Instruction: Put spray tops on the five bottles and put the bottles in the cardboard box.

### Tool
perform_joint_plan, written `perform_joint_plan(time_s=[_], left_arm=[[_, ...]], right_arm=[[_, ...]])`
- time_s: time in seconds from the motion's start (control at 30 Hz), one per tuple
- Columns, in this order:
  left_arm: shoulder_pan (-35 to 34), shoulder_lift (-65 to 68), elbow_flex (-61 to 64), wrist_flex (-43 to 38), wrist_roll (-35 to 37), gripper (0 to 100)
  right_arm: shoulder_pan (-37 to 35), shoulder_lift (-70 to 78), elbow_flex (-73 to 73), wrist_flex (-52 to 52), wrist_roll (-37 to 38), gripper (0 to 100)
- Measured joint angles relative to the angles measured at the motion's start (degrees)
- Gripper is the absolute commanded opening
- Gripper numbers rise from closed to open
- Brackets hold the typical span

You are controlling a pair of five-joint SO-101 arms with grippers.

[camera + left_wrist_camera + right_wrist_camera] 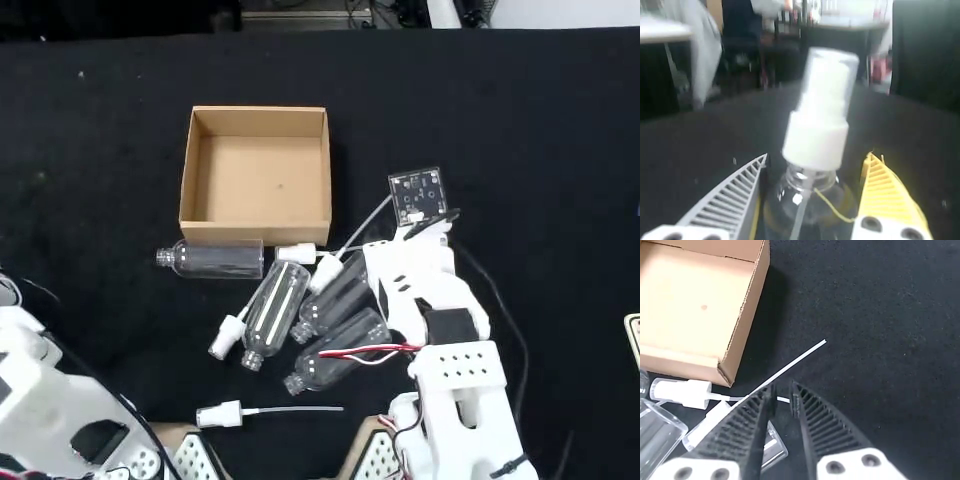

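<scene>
My left gripper (817,156), raised off the table, is partly open around a clear bottle (805,200). A white spray top (820,120) sits tilted on that bottle's neck. One uncapped bottle (212,258) lies in front of the open cardboard box (190,175), which has nothing in it. Three more bottles (275,308) (335,295) (340,358) lie in a cluster beside my right arm (440,300). My right gripper (782,386) hangs over loose spray tops (682,391), open by a narrow gap. A thin dip tube (805,354) runs under one finger.
Another spray top with a long tube (222,413) lies near the table's front edge, and one more (226,336) lies left of the bottle cluster. The box corner (725,371) is close to my right gripper. Black cloth covers the table (540,150).
</scene>
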Motion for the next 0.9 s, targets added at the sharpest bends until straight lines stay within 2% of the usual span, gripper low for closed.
perform_joint_plan(time_s=[0.07,0.2,0.9], left_arm=[[0.3,-2.7,0.1,6.1,0.0,27],[0.7,-4.1,0.1,8.6,0.0,27],[1.0,-4.4,1.7,9.3,0.0,27]], right_arm=[[0.0,0.0,0.0,0.0,0.0,2.2],[0.0,0.0,0.0,0.0,0.0,2.2],[0.0,0.0,0.0,0.0,0.0,2.2]])
